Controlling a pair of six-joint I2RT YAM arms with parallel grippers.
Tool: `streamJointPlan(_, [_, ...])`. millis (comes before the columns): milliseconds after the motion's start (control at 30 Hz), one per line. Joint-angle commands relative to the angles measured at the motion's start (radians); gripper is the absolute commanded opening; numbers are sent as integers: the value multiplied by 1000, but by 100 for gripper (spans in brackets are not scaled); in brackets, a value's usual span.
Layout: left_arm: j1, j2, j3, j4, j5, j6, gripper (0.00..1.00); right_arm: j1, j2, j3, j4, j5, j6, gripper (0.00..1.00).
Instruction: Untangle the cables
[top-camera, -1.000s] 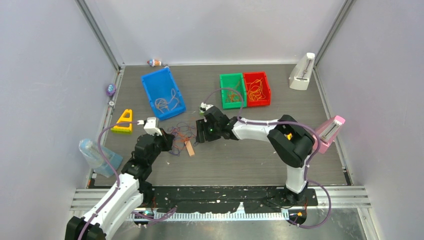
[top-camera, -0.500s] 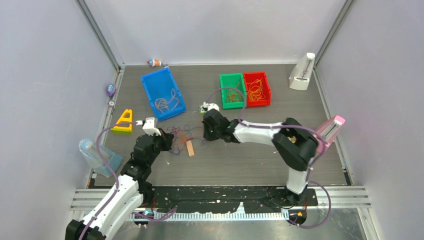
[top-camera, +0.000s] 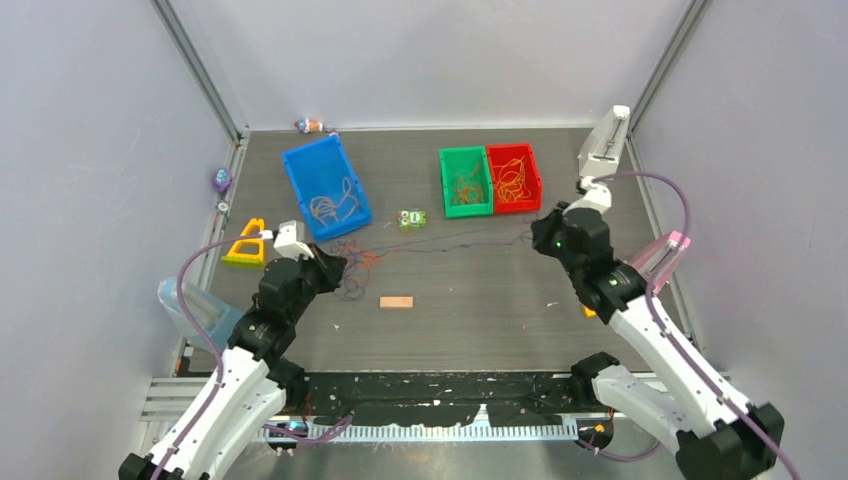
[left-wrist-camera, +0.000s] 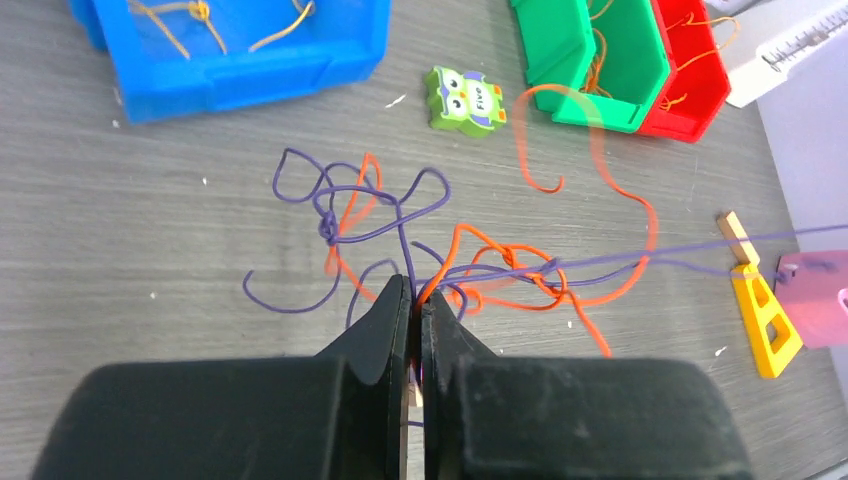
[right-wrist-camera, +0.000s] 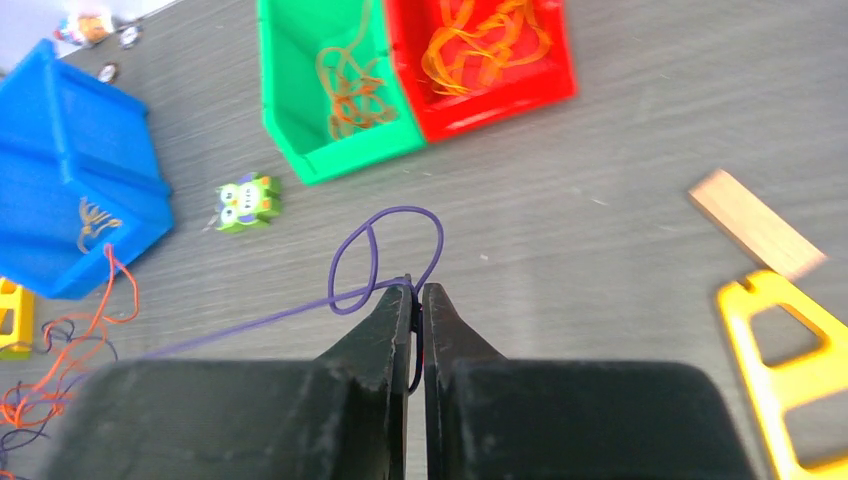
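The cables are thin purple and orange strands knotted in a tangle (top-camera: 356, 264) on the grey table, left of centre. My left gripper (top-camera: 337, 270) sits at the tangle's near-left side. In the left wrist view it (left-wrist-camera: 414, 291) is shut on an orange and a purple strand of the tangle (left-wrist-camera: 400, 225). One purple cable (top-camera: 450, 243) runs taut to the right from the tangle to my right gripper (top-camera: 538, 240). The right wrist view shows that gripper (right-wrist-camera: 417, 290) shut on the purple cable, whose end loops (right-wrist-camera: 385, 250) just past the tips.
A blue bin (top-camera: 310, 152), a green bin (top-camera: 446, 185) and a red bin (top-camera: 535, 176) at the back hold more strands. An owl toy (top-camera: 410, 219), a wooden block (top-camera: 396, 301), a yellow triangle (top-camera: 247, 243), a white stand (top-camera: 604, 145) and a pink stand (top-camera: 665, 262) lie around.
My right gripper shut on a purple strand at the tangle, then swung far right, drawing it out taut. The wooden block shifted right. The left gripper stayed shut at the tangle.
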Motion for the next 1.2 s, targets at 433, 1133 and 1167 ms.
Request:
streamJointPlan(433, [14,86,21,-267,-360,-141,64,-222,-133,31,-208,31,-44,5])
streamJointPlan(1133, [-337,450,348,259,344,191,82,-195,10,421,-190,-772,-223,5])
streamJointPlan(1167, [-343,462,367,281,357,190,87,-184,13,439,-199,-776,-230,5])
